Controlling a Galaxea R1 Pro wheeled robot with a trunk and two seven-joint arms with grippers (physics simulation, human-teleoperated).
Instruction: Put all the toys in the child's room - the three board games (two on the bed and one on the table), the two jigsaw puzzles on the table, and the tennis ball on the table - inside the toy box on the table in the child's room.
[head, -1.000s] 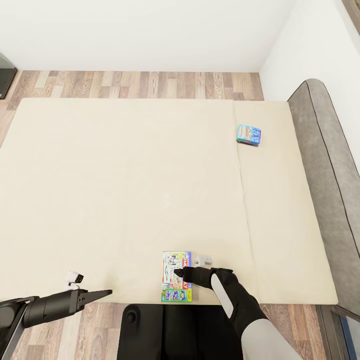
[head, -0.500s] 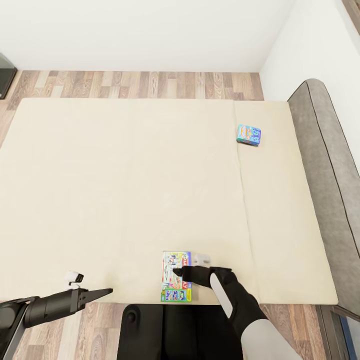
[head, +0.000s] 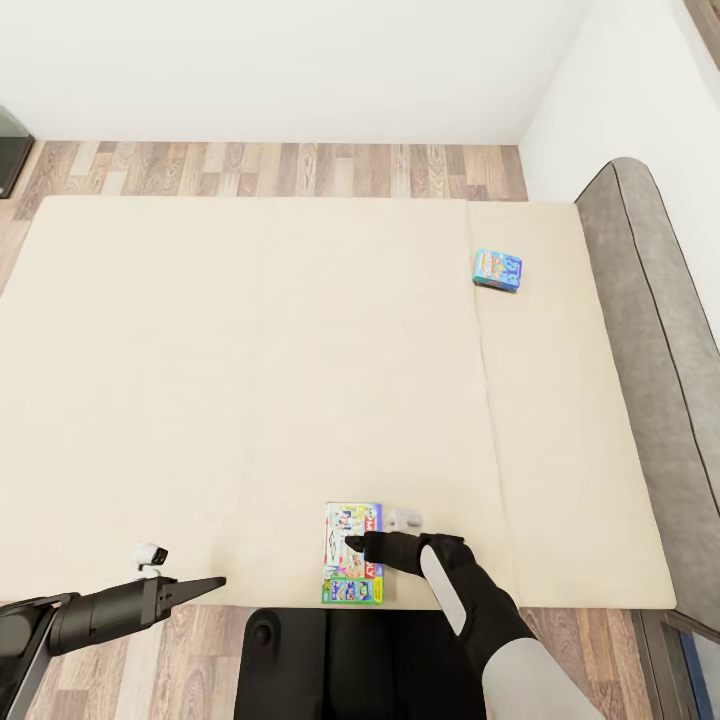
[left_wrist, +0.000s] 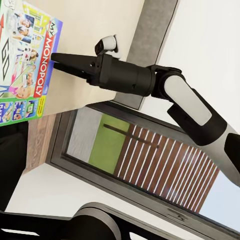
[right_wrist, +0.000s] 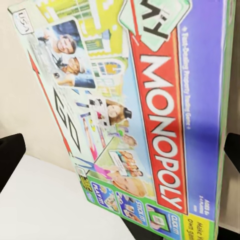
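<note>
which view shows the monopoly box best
The right wrist view: the Monopoly box is close up there, its lettering readable. The head view shows it small at the bed's near edge under the right gripper. The left wrist view catches part of it.

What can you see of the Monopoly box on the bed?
The Monopoly box is a flat printed card box: white and green face, red MONOPOLY banner, purple side strip, photos of people, green band at one end. It lies flat at the bed's near edge, closed, apparently undamaged. The right gripper is over its middle with a finger at each side of the box in the right wrist view; contact can't be confirmed.
</note>
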